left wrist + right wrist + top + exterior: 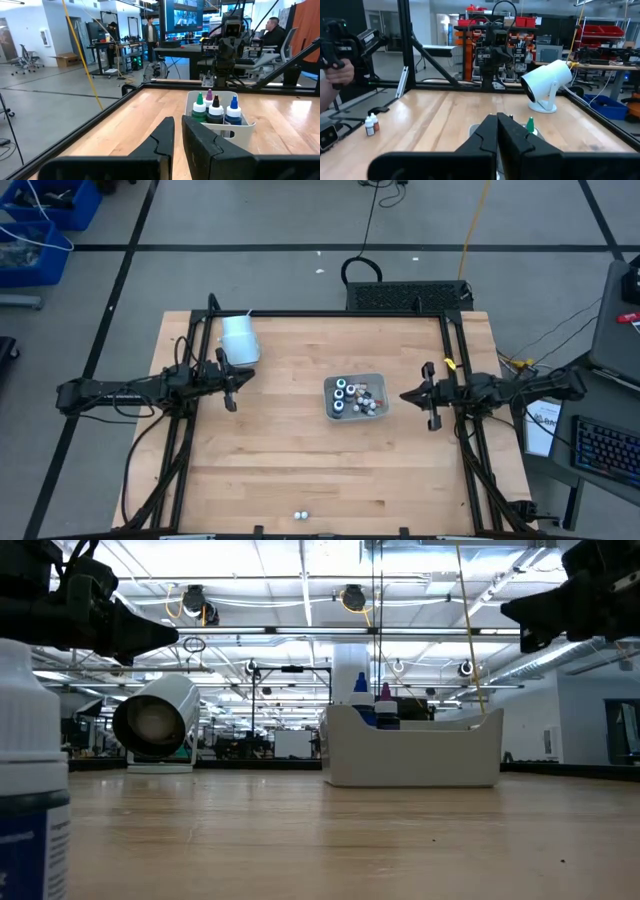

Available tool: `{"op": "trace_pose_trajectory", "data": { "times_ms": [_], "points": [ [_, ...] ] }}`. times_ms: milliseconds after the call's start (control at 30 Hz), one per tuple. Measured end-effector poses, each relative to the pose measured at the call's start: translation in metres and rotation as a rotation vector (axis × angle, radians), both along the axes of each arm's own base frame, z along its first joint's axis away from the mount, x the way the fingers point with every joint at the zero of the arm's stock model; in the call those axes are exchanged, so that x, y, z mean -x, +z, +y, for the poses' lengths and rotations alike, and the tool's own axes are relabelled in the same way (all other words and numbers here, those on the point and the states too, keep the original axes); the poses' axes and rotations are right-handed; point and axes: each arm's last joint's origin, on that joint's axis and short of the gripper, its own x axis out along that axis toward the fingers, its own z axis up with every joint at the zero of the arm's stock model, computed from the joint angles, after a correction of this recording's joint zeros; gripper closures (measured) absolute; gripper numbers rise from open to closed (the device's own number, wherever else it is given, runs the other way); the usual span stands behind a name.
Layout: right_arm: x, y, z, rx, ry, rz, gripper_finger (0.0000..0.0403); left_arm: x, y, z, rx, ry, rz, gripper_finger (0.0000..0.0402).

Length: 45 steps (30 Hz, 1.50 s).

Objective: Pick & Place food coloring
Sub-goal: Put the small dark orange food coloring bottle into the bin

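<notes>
The food coloring bottles [345,395] stand upright in a small whitish tray [355,380] at the table's middle; smaller whitish and reddish ones [371,402] fill its right side. In the left wrist view their green, pink, black and blue tips [216,106] rise above the tray wall [220,131]. Two more tiny bottles [300,515] stand at the near edge, also visible in the right wrist view [370,125]. My left gripper [232,387] hovers left of the tray, slightly open. My right gripper [418,395] hovers right of it, shut. Neither touches anything.
A pale white cylindrical device [240,338] sits on a base near the far left corner, and shows in the low view [155,720]. One near-edge bottle [30,770] looms close to the low camera. A person's hand [331,75] holds a dark device beyond the table.
</notes>
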Motion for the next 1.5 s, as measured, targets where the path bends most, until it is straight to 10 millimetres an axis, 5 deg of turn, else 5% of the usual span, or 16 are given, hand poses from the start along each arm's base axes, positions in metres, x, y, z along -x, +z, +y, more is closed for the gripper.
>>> {"op": "trace_pose_trajectory", "data": {
  "times_ms": [567, 833, 1000, 1167, 1500],
  "points": [
    [0.0, -0.002, 0.0, 0.004, -0.004, -0.066, 0.0403, -0.002, 0.0, -0.005, 0.028, -0.115, 0.037, 0.0358],
    [0.0, -0.002, 0.0, 0.009, -0.004, -0.065, 0.0403, -0.026, 0.064, -0.03, 0.007, -0.255, 0.144, 0.0395],
    [0.0, -0.002, 0.0, 0.011, -0.005, -0.068, 0.0403, -0.057, 0.103, -0.058, 0.006, -0.233, 0.353, 0.0397],
    [0.0, -0.001, 0.0, 0.028, -0.007, -0.081, 0.0403, -0.096, 0.12, -0.1, -0.016, -0.298, 0.551, 0.0398],
    [0.0, 0.001, 0.0, -0.014, -0.004, -0.098, 0.0403, -0.166, 0.097, -0.186, 0.037, -0.327, 0.855, 0.0393]
  ]
}}
